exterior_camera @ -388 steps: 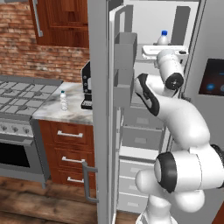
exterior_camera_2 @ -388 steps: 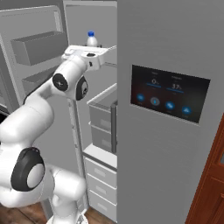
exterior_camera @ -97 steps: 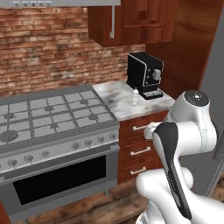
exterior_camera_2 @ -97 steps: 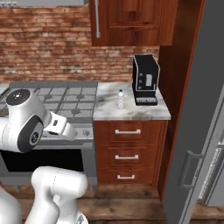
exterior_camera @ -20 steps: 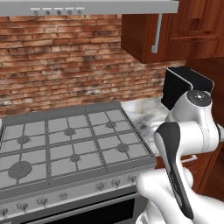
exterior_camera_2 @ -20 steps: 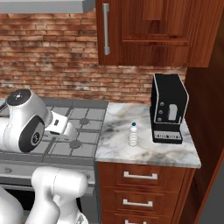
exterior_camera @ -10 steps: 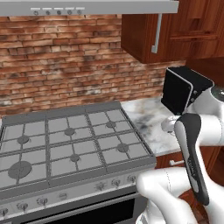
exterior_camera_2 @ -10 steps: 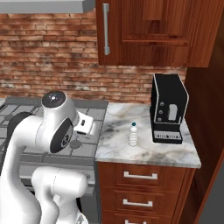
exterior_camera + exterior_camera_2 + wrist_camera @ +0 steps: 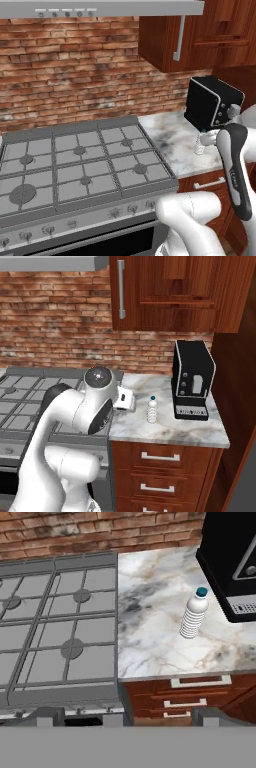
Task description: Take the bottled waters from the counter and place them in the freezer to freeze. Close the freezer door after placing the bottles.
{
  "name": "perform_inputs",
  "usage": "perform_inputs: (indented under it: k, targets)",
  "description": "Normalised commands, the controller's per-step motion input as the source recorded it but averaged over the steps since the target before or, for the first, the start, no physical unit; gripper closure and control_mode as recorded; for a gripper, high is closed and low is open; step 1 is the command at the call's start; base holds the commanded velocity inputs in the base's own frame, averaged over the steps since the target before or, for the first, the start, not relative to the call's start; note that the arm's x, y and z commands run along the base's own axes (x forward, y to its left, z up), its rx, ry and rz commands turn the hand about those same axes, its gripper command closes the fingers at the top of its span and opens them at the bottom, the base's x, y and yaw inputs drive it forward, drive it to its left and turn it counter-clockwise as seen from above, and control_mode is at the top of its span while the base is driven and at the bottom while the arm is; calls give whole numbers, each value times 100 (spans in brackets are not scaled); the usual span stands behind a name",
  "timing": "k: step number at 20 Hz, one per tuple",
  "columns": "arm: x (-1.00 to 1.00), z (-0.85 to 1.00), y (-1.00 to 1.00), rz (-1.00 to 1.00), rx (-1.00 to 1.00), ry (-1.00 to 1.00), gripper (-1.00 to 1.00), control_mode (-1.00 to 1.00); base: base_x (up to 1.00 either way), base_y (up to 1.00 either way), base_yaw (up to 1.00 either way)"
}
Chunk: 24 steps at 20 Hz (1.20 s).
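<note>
A bottled water point(image 9: 193, 613) stands upright on the marble desk point(image 9: 155, 607), just beside the black coffee machine point(image 9: 192, 379) and near the gas stove point(image 9: 75, 165). The end effector point(image 9: 125, 399) hangs above the desk edge, fully spread and empty.

Rendered frames, evenly and brightly lit; no single light source discernible. No visible shadow beneath the bottle point(image 9: 193, 614) on the worktop point(image 9: 155, 632). No glare, no motion blur. Textures on the brick wall point(image 9: 75, 70) slightly coarse. Sharp throughout, no edge distortion noted.
</note>
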Motion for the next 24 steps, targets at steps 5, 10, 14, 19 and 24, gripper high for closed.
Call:
perform_inputs:
  k: [5, 10, 14, 19, 24]
  targets:
    - [14, -32, -45, 8, 0, -21, -100, -100, 0, 0, 0]
    - [11, -49, -53, 13, 0, -25, -100, -100, 0, 0, 0]
    - [2, -38, -48, 16, 0, -35, -100, -100, 0, 0, 0]
    - [1, -6, -27, 15, 0, -53, -100, -100, 0, 0, 0]
    - [28, -23, -30, 5, 0, -11, -100, -100, 0, 0, 0]
